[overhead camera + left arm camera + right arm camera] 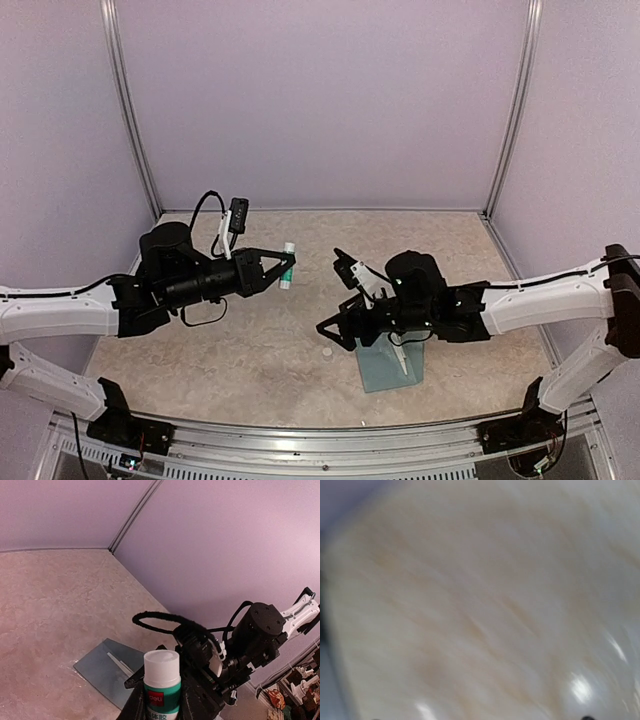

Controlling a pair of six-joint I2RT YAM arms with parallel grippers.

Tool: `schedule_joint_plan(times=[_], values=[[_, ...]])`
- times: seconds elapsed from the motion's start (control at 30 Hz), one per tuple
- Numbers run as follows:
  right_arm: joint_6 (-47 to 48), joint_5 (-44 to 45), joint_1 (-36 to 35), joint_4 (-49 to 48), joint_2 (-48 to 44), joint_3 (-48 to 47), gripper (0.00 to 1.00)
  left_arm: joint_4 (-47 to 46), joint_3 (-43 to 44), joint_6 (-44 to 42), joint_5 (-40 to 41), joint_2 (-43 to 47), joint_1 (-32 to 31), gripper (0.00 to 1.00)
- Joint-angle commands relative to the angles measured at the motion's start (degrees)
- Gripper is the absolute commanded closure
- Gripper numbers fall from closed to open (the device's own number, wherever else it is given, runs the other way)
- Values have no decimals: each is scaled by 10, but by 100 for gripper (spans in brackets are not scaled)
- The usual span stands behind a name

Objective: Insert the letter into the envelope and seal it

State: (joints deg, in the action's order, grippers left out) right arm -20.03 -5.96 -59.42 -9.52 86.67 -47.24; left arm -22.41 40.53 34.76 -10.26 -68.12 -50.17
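The teal envelope (385, 372) lies flat on the table near the front, partly under my right arm; in the left wrist view the envelope (102, 667) sits below and to the left. A thin pale strip (119, 662) crosses it, and I cannot tell whether that is the letter. My left gripper (284, 268) hovers above the table, shut on a white-and-green glue stick (162, 682) held upright. My right gripper (333, 292) hangs just left of the envelope, fingers spread wide and holding nothing. The right wrist view is only blurred tabletop.
A small white cap (326, 352) lies on the table below the right gripper, just left of the envelope. Pale walls with metal corner posts (131, 110) enclose the back and sides. The two grippers face each other about a hand's width apart.
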Motion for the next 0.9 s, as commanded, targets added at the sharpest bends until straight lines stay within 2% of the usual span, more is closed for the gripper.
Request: schedule_joint_plan(times=[0.0,0.17,0.43,0.53,0.77,0.87], values=[[-38,-122,8,-144,-96,24,16,-62,32,-37,-18,11,-41,80],[-105,-225,19,-268,-131,42,16,-147,32,-23,-33,7,-78,79],[-155,-339,19,-342,-95,5,42,-216,38,-7,-52,-8,-101,79],[-170,-358,19,-366,-83,-3,48,-229,38,-4,-58,-14,-105,79],[-176,-368,18,-379,-68,-22,50,-238,38,-3,-64,-24,-112,79],[-177,-375,18,-377,-57,-34,56,-241,37,-3,-65,-25,-114,79]])
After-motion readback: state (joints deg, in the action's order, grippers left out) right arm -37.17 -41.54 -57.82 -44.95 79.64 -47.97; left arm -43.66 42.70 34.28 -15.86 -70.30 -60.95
